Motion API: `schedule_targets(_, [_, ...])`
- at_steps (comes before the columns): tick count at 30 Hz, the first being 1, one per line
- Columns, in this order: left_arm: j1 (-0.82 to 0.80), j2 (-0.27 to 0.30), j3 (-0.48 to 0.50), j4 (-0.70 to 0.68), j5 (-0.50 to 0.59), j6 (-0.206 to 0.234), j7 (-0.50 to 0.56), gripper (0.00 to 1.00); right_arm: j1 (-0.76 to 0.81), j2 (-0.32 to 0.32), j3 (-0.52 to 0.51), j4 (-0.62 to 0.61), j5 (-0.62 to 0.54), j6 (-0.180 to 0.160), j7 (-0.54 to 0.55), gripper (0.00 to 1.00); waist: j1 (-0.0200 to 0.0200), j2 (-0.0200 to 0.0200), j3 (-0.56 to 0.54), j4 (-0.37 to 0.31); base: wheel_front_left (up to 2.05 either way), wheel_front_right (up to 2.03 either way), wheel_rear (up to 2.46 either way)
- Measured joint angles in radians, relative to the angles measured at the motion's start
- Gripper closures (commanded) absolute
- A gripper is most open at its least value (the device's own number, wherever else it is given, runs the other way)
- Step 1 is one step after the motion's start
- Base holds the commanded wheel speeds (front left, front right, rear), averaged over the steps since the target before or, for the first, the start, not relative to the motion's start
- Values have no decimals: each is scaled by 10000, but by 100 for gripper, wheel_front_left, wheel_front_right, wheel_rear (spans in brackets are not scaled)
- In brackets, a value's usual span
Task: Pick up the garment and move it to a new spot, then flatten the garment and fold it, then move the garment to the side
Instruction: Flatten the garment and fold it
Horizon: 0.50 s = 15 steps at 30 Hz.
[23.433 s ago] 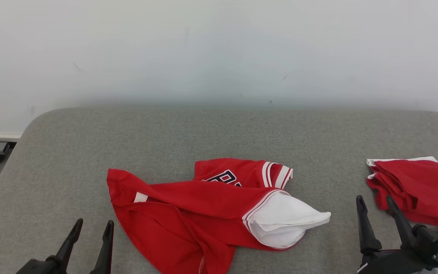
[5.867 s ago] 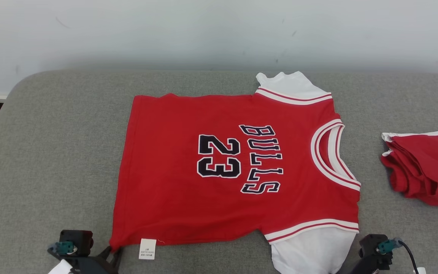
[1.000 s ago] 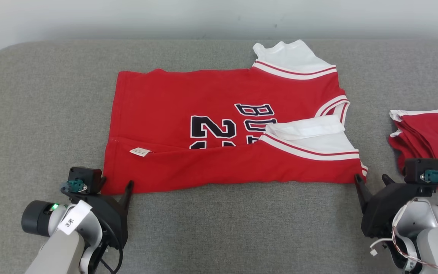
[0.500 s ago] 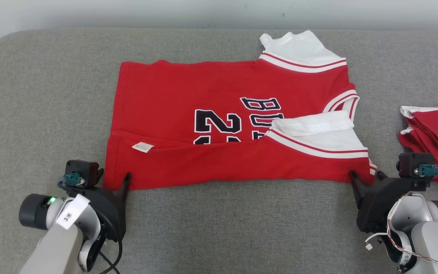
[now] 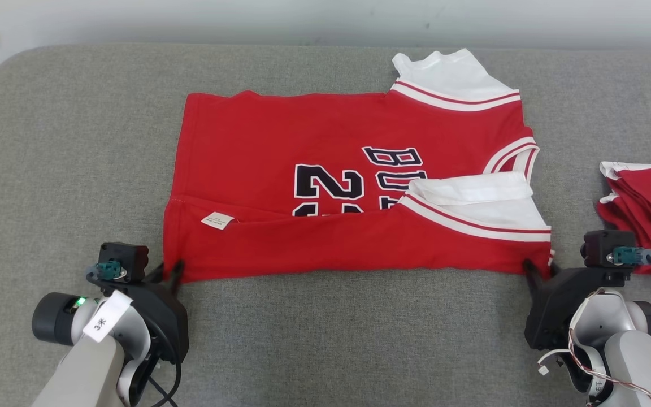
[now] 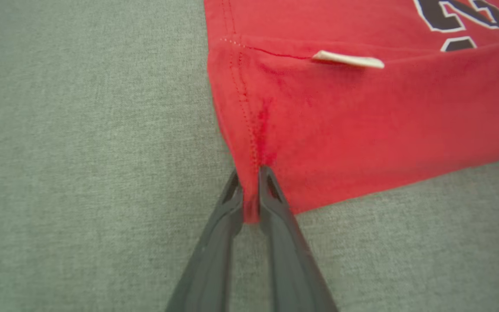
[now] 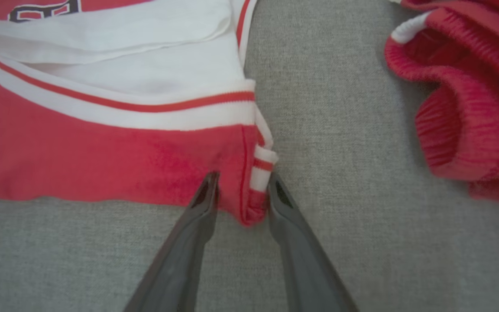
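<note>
Grey padded table, viewed from above. Across its middle lies a red basketball jersey, spread flat, hem to the left, neck to the right.

At the jersey's near left corner: left gripper, dark fingers clenched together on the hem corner. In the left wrist view, squeezes a pinch of red cloth between the tips. On the near side of the jersey, behind the gripper: a pale forearm.

Along the jersey's near long edge: a band of red cloth folded up over the front. On that band, close to the jersey's left end: a small white care label, lying loose. Beyond the fold, toward the jersey's middle: black number and black letters, their near parts hidden under the band.

At the jersey's far right corner: a white sleeve with red-striped trim, lying flat. On the jersey's near right part: a second white sleeve, folded inward over the red front, beside the striped neckline.

At the jersey's near right corner: right gripper, fingers parted, one tip on each side of the trimmed corner, cloth bunched in the gap. Cannot tell whether squeezing the cloth or merely straddling it.

Right of the jersey, apart from it: a pile of red cloth with white edging, crumpled.
</note>
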Motion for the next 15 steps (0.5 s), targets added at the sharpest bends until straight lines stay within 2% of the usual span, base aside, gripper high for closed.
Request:
schedule_targets(1, [0,0,0,0,0,0,0,100,0,0,0,0,0,0,0,61,0,0,0,0,0,0,0])
schedule_targets(4, [0,-12,-15,29,-29,-73,0,100,-1,8,27,33,0,56,0,93,0,0,-27,-12,0,0,0])
schedule_targets(5, [0,-13,-12,44,-33,-73,0,100,-1,12,31,42,0,58,-2,98,-1,0,-39,-17,0,0,0])
schedule_targets(6, [0,-19,-2,63,-50,-73,0,100,-3,12,31,63,0,58,-2,100,0,0,-53,-22,0,0,0])
schedule_targets(15, [374,-38,249,59,-453,-176,-217,100,77,10,-136,247,98,58,-50,100,0,0,-394,-43,0,0,0])
